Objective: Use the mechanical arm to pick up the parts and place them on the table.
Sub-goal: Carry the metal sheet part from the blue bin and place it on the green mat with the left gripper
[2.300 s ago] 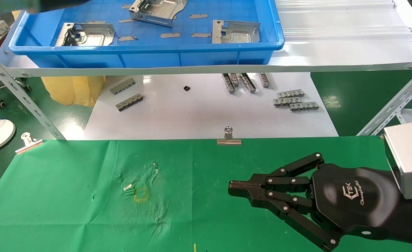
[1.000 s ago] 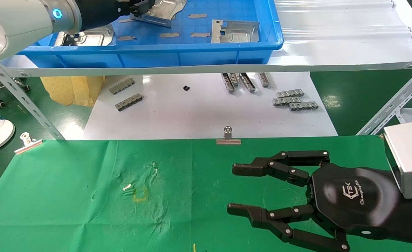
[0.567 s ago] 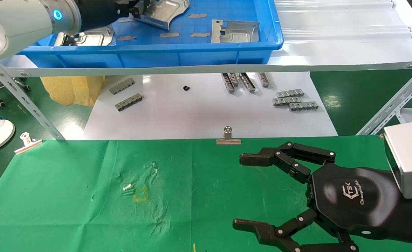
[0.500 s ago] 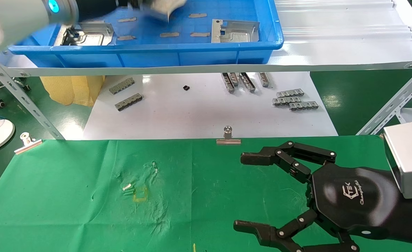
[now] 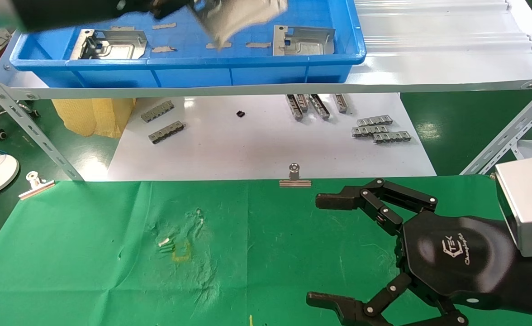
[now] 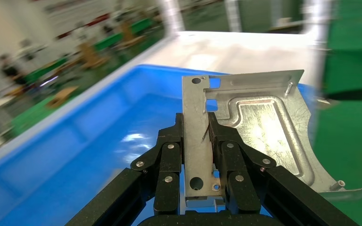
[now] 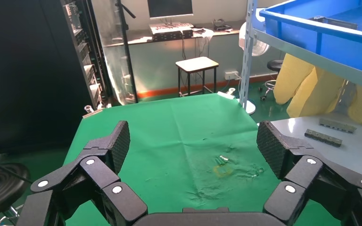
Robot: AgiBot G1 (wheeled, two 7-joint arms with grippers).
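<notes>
My left gripper (image 5: 180,5) is at the top left over the blue tray (image 5: 248,72), blurred by motion. In the left wrist view it (image 6: 196,125) is shut on the bent flange of a silver-grey part (image 6: 264,122) and holds it clear above the tray floor; the same part (image 5: 241,16) shows blurred in the head view. Two more parts (image 5: 112,43) (image 5: 303,40) lie in the tray. My right gripper (image 5: 319,249) hovers wide open and empty over the right side of the green table (image 5: 89,253); it also shows in its own wrist view (image 7: 195,141).
The tray stands on a metal shelf (image 5: 429,68) with slanted legs. Small grey notched bars (image 5: 163,121) (image 5: 379,129) lie on the white sheet (image 5: 248,145) below. Binder clips (image 5: 295,177) (image 5: 35,183) sit on the table's far edge. Thin strips (image 5: 164,49) lie in the tray.
My left arm reached into the tray, took hold of a part and is lifting it out, now blurred. My right gripper went from shut to wide open, staying in place.
</notes>
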